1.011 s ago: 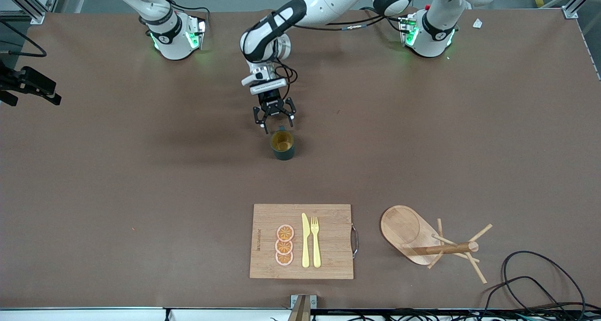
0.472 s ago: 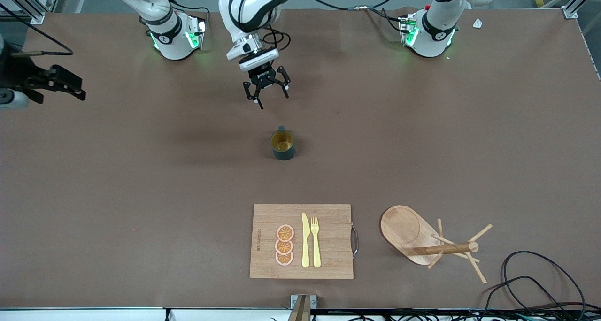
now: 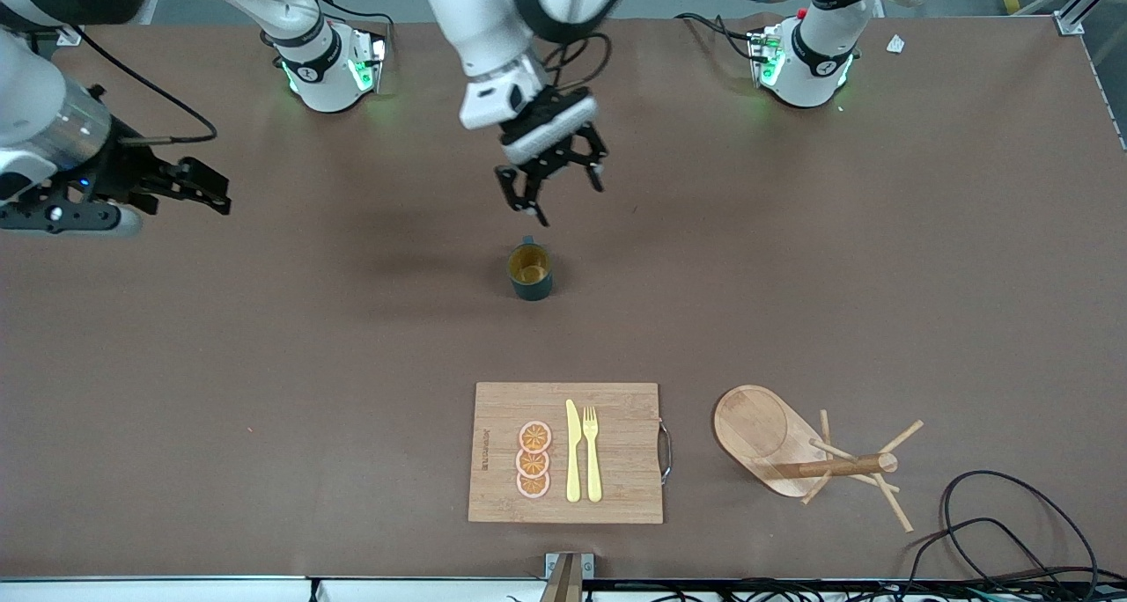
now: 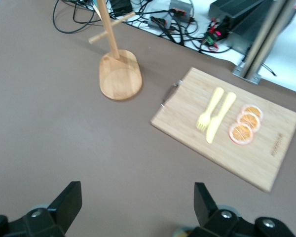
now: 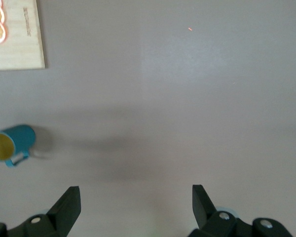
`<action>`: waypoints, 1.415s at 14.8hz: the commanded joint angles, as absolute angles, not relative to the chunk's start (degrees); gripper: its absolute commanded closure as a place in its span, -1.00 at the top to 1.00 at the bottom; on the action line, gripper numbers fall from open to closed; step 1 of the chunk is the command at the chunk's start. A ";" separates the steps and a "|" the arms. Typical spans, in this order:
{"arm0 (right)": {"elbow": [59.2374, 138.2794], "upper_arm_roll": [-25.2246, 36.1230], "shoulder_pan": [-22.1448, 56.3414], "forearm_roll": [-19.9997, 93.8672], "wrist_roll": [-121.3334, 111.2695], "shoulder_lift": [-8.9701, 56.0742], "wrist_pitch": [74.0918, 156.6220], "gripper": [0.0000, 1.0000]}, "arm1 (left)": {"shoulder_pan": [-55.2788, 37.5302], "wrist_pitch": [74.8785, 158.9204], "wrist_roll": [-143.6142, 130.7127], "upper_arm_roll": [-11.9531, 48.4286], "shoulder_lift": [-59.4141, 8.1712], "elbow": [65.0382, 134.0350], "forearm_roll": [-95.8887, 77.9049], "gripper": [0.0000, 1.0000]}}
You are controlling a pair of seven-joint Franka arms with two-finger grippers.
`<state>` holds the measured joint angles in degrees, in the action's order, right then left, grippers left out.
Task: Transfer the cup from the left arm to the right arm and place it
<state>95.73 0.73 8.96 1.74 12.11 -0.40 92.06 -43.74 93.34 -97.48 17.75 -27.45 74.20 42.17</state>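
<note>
— On the table (image 3: pixel 264 364), lower centre of the front frame, what lies there?
— A cutting board (image 3: pixel 616 408); the rack (image 3: pixel 792 448) sits beside it.
— And the grippers?
— Left gripper (image 3: pixel 555 184), upper centre, jaws wide, empty, up above the cup (image 3: pixel 530 272). Right gripper (image 3: pixel 207 186), upper left, also spread, empty.
— The cup?
— Upright at frame centre, untouched.
</note>
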 commanded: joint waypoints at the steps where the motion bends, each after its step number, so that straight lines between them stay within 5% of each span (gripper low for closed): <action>1: 100.44 1.05 15.62 2.29 22.82 0.96 98.50 1.00 | -35.02 94.13 -85.92 18.37 -21.55 75.68 35.18 0.99; 6: 102.83 0.97 25.47 2.81 44.34 8.51 110.46 1.00 | -18.22 95.19 -63.68 18.46 -15.65 75.50 19.99 0.99; 13: 97.47 1.05 31.98 10.72 71.78 20.56 114.25 1.00 | -3.19 94.14 -38.90 17.40 -9.68 76.20 4.16 0.99; 21: 87.10 1.05 37.97 10.37 89.20 32.34 119.44 1.00 | 1.31 86.66 -14.00 11.43 -1.42 82.25 0.27 0.99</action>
